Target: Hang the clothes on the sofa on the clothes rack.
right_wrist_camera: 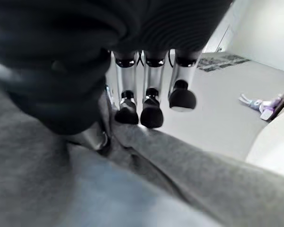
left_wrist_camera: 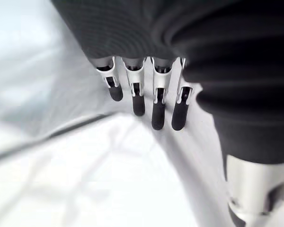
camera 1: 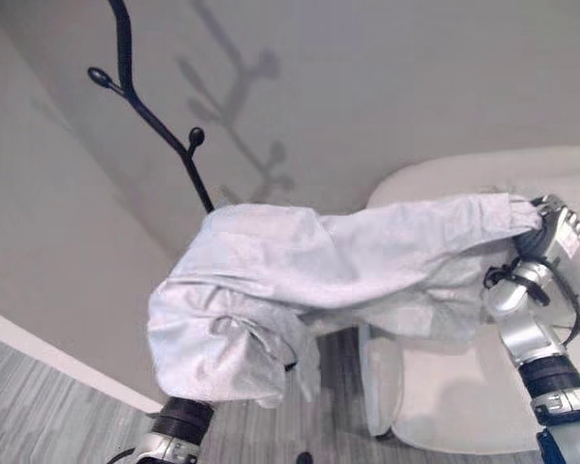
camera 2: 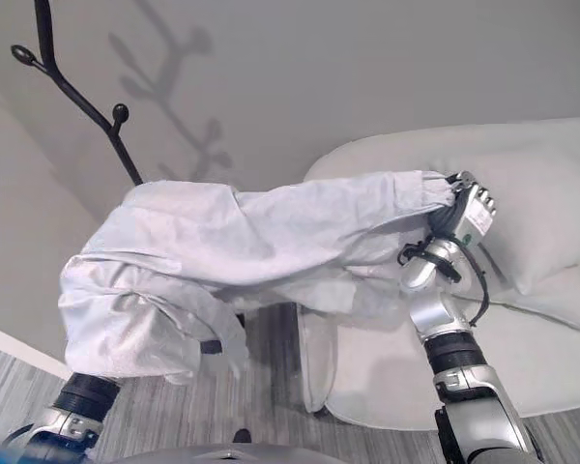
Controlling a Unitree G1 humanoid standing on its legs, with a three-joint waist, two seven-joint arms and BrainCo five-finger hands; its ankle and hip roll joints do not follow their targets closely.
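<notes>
Clothes rack (camera 1: 145,106) stands at the left, its hooks bare. Left hand (left_wrist_camera: 146,101) is under the pale jacket (camera 1: 271,290), fingers straight (carrying, not gripping). Right hand (camera 1: 551,232) pinches the sleeve end above the sofa (camera 2: 561,174). Mid-carry; next it needs lifting onto a hook.

Grey plank floor (camera 1: 39,406) meets pale wall (camera 1: 387,87).

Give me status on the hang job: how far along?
Done: the jacket is lifted off the sofa. In hand: the right hand grips one end, and the other end is draped over the left arm, with the left hand under cloth. Left: nothing hangs on the rack yet; its pegs are bare.
</notes>
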